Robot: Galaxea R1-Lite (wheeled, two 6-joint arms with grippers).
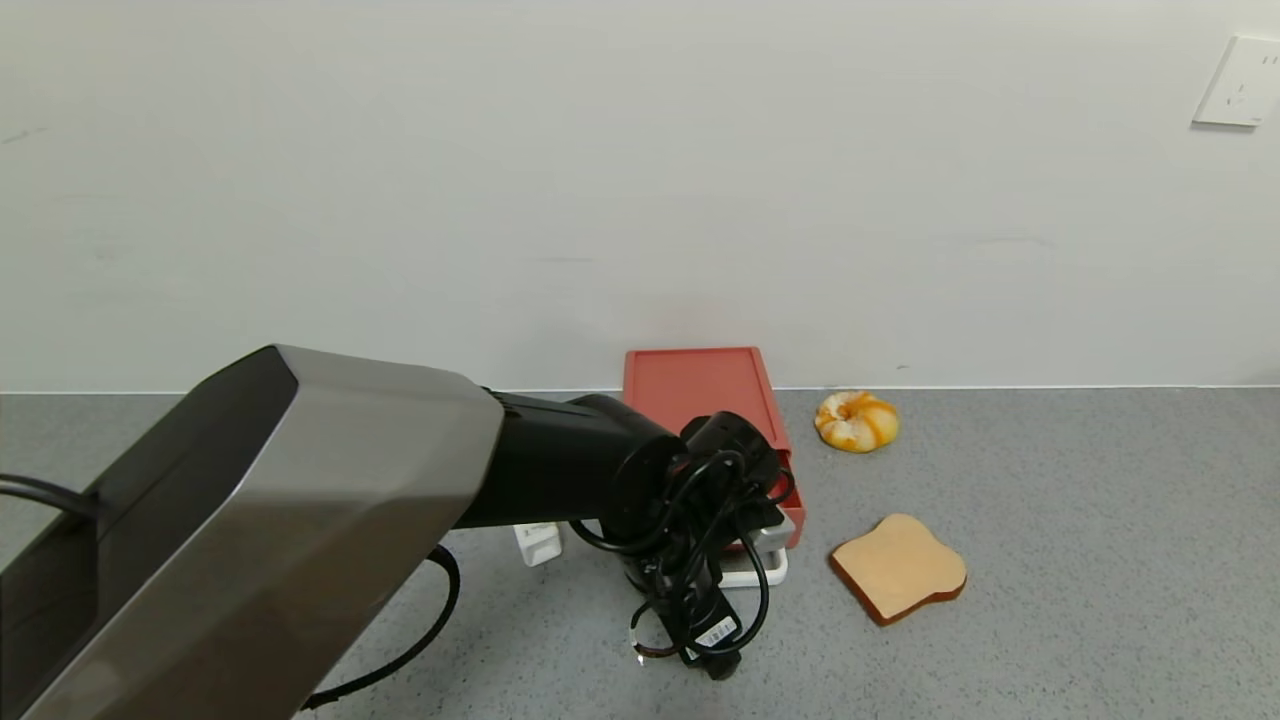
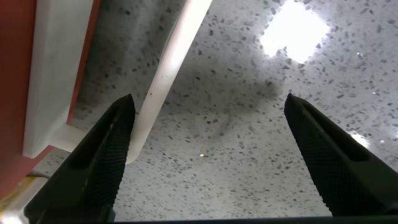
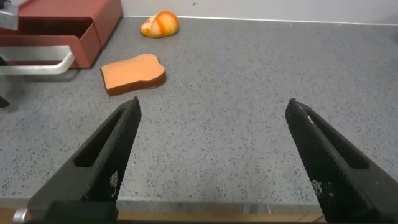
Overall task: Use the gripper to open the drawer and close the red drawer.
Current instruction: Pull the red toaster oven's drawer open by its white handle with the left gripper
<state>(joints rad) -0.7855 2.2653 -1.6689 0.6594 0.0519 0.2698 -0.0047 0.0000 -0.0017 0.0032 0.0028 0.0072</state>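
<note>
The red drawer box (image 1: 700,388) stands against the back wall. Its drawer (image 1: 795,520) is pulled partly out toward me, and the white loop handle (image 1: 765,572) lies in front. My left gripper (image 2: 208,99) is open and points down at the drawer's front, its cabled wrist (image 1: 700,560) covering most of the handle. In the left wrist view the white handle bar (image 2: 166,78) runs just inside one finger (image 2: 106,155), with the red drawer front (image 2: 12,93) beside it. My right gripper (image 3: 212,104) is open and empty, high over the counter, out of the head view.
A tan toast slice (image 1: 898,568) lies right of the drawer and an orange-glazed bun (image 1: 856,421) sits behind it. A small white block (image 1: 537,542) sits left of the wrist. The grey counter (image 1: 1100,560) ends at the wall, which carries an outlet (image 1: 1240,82).
</note>
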